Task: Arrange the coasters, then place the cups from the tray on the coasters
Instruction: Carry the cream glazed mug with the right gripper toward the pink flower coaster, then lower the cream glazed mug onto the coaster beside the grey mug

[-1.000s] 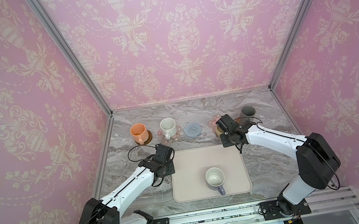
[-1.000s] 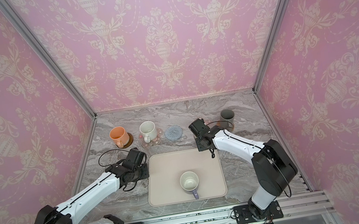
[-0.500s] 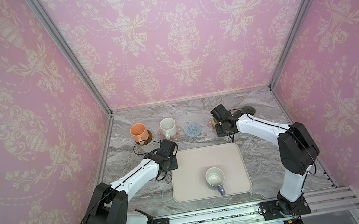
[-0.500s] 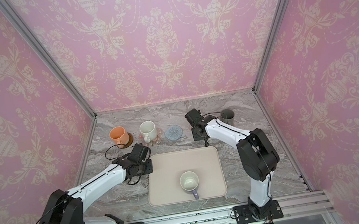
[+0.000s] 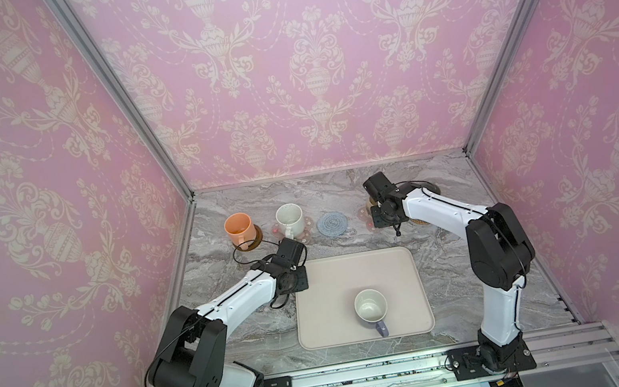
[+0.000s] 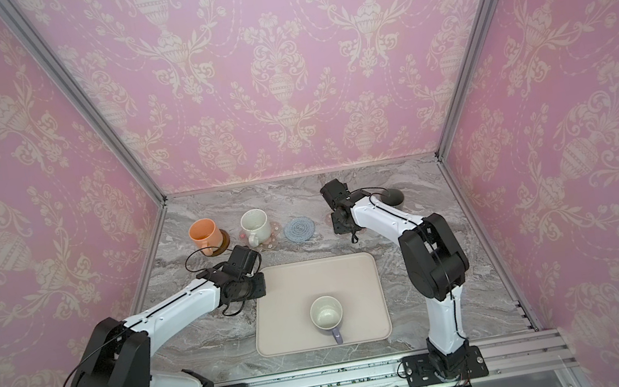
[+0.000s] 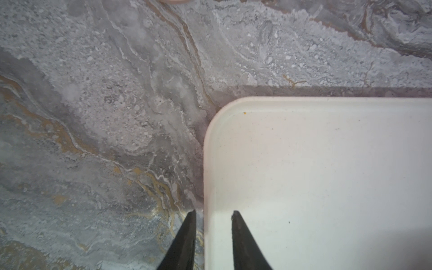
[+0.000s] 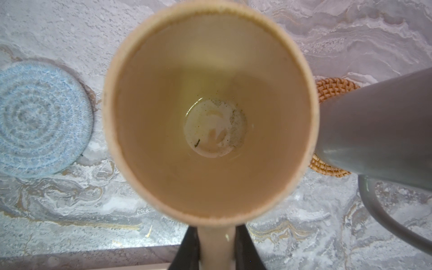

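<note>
Our right arm (image 5: 440, 209) stretches to the far edge of the bench (image 5: 349, 243), right gripper (image 8: 216, 228) clamped on the handle of the beige-yellow mug (image 8: 210, 117) beside the blue coaster (image 8: 39, 119). Our left gripper (image 7: 212, 214), slightly apart, straddles the far-left rim of the tray (image 7: 304, 163).

The right fingers (image 8: 245, 254), gripping the beige mug (image 8: 210, 117), have moved toward 12 o'clock. The left fingers (image 7: 243, 247) have shifted toward 3 o'clock and now straddle the tray (image 7: 304, 163) rim.
</note>
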